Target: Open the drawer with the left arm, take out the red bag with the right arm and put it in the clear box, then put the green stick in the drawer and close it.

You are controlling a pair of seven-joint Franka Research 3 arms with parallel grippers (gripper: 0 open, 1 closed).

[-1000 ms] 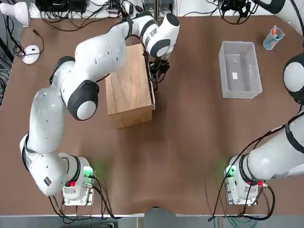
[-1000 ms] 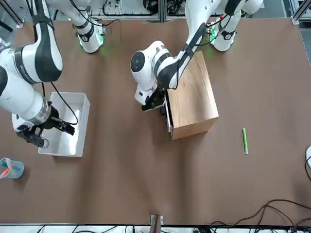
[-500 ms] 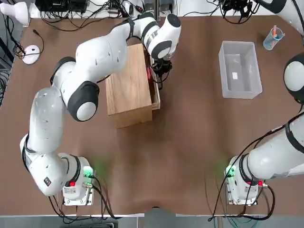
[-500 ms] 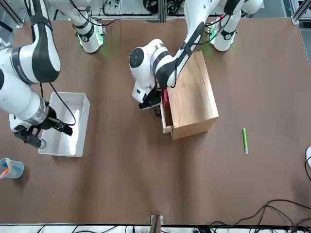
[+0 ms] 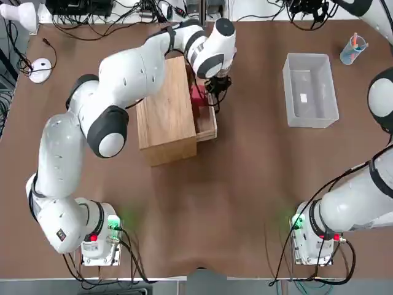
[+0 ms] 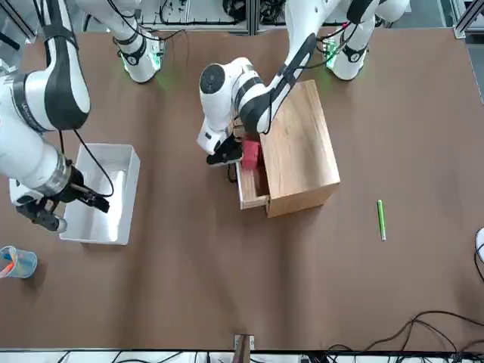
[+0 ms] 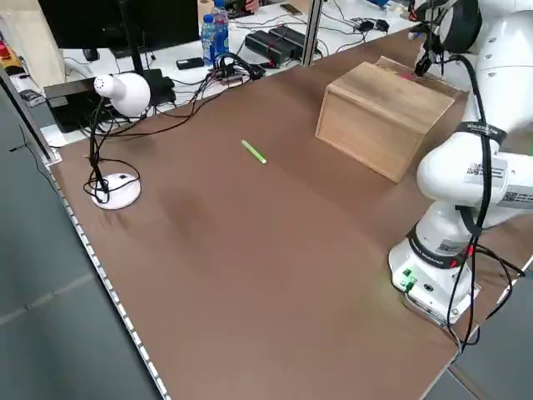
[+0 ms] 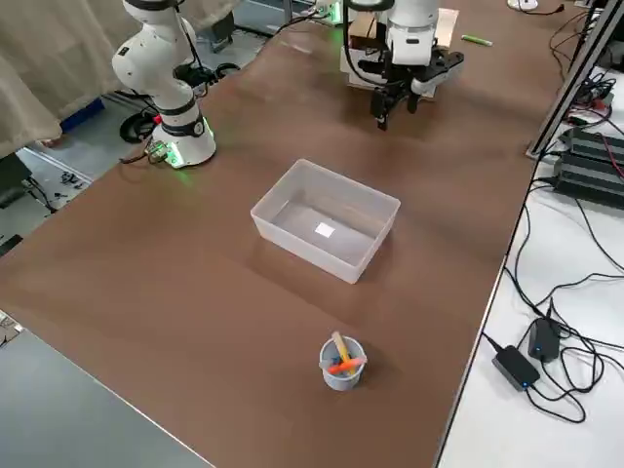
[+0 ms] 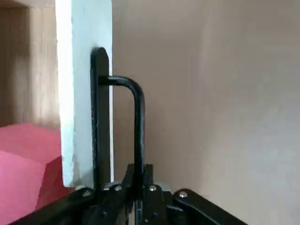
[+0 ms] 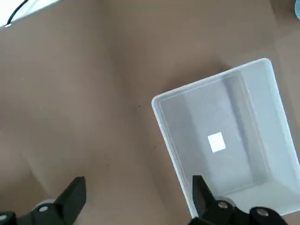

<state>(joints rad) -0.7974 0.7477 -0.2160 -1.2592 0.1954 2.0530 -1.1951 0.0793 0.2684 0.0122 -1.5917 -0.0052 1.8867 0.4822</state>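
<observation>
**Q:** Drawer status?
**A:** Drawer [image 5: 206, 117] part-way out of the cabinet [image 5: 166, 112]; left gripper [image 6: 224, 157] clamped on its handle [image 9: 137, 122]. Red bag [image 6: 250, 153] inside, untaken.

**Q:** Remaining items?
**A:** Green stick [image 6: 381, 219] on the table beyond the cabinet. Clear box [image 5: 309, 90] empty; right gripper [image 10: 136, 199] spread wide above it. Transfer, stowing and closing look outstanding.
</observation>
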